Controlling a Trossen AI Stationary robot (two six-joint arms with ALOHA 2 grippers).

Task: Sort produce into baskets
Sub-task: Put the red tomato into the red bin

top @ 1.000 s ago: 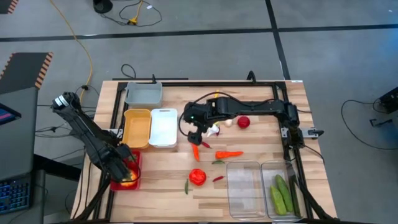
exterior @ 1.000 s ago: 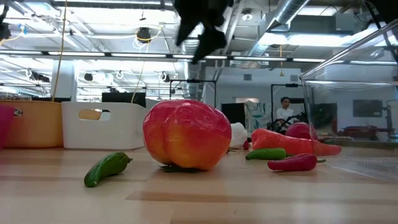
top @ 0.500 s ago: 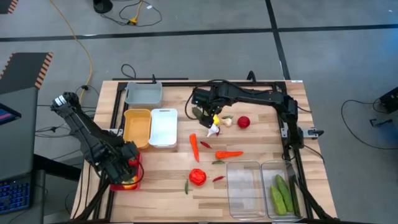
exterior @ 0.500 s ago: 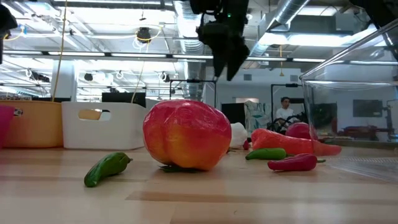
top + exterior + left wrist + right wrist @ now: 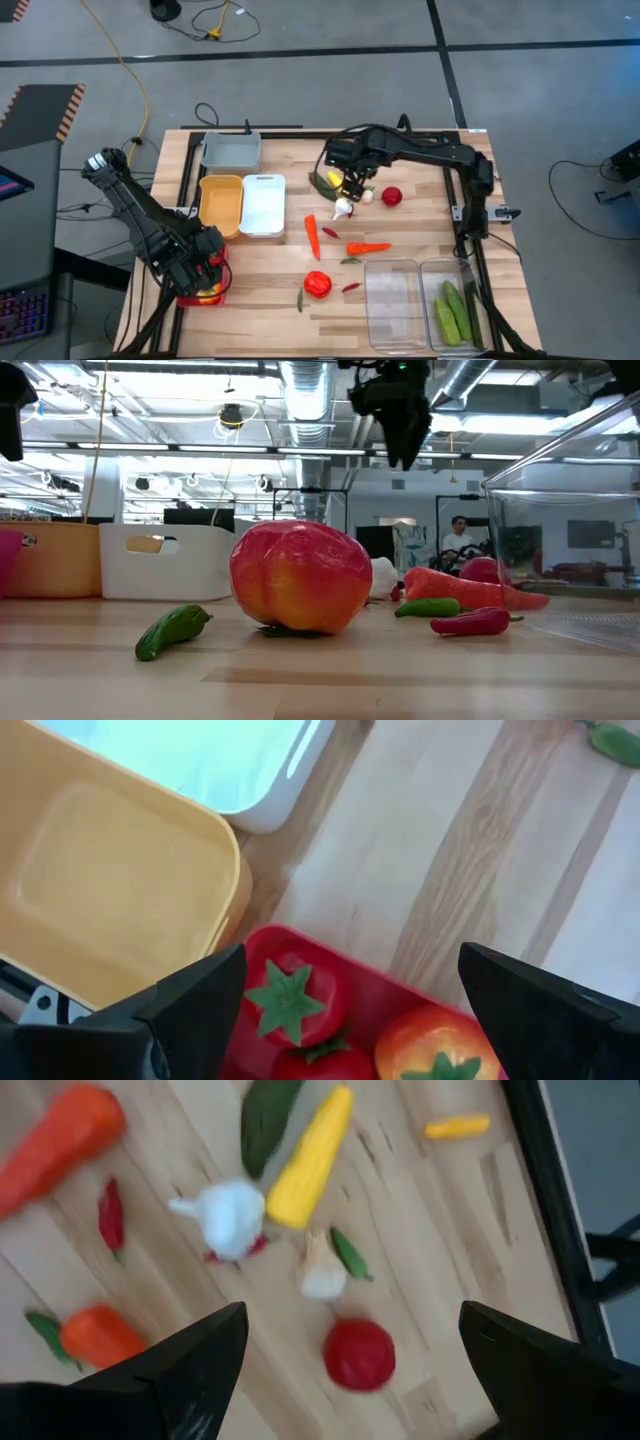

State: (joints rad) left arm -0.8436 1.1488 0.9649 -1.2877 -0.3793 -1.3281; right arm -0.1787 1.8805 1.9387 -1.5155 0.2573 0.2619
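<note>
Produce lies mostly loose at mid-table: a yellow piece, two white garlic bulbs, a red tomato and a small green pod sit directly beneath the right gripper. Two carrots, a red-orange pepper, chilies and a green chili lie nearer the front edge, beyond the gripper's reach as it stands.

Change: within the last second the right gripper has travelled from over the upright carrot toward the back of the table and now hangs above the garlic-and-yellow cluster, jaws spread, nothing between them. The carrot is left where it was. Likely a new target is being picked, garlic or the yellow piece.

Left gripper has drifted slightly and hovers over the red basket, fingers apart, empty; tomatoes already rest inside, directly below it.

Beside it the yellow basket and white basket look empty, as does the grey one. One clear basket holds cucumbers. Sorting looks roughly a third done.
</note>
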